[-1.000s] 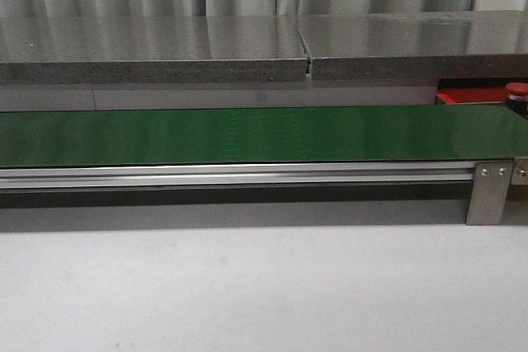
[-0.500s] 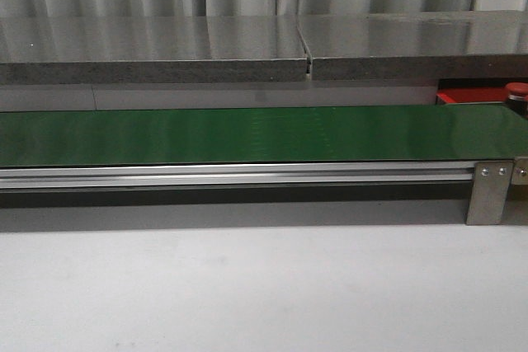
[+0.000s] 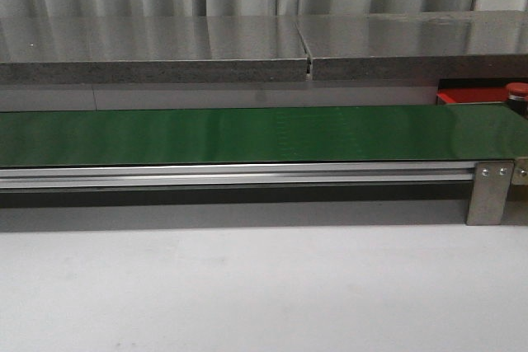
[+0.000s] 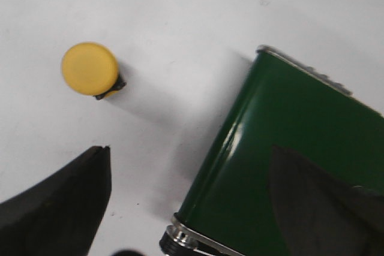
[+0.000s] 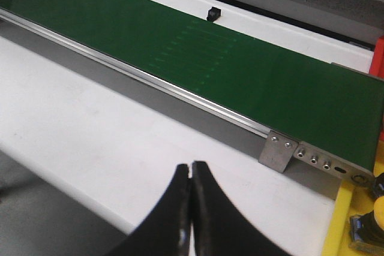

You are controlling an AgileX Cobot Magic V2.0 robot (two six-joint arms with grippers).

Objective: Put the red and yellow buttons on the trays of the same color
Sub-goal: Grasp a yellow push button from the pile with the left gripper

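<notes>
Front view: the green belt (image 3: 247,133) runs across the table. At its right end, a sliver of the red tray (image 3: 470,96) shows just behind it, with a red button (image 3: 517,90) standing there at the frame edge. Neither gripper appears.

Left wrist view: the left gripper (image 4: 198,208) is spread wide, one finger (image 4: 66,208) over the white table, the other over the belt's end. A yellow button (image 4: 90,69) stands on the table beside the belt, apart from both fingers.

Right wrist view: the right gripper (image 5: 191,175) is closed on nothing, fingertips touching, above the table in front of the belt. Past the belt's end lies a yellow tray (image 5: 343,220) holding a yellow button (image 5: 378,208).
</notes>
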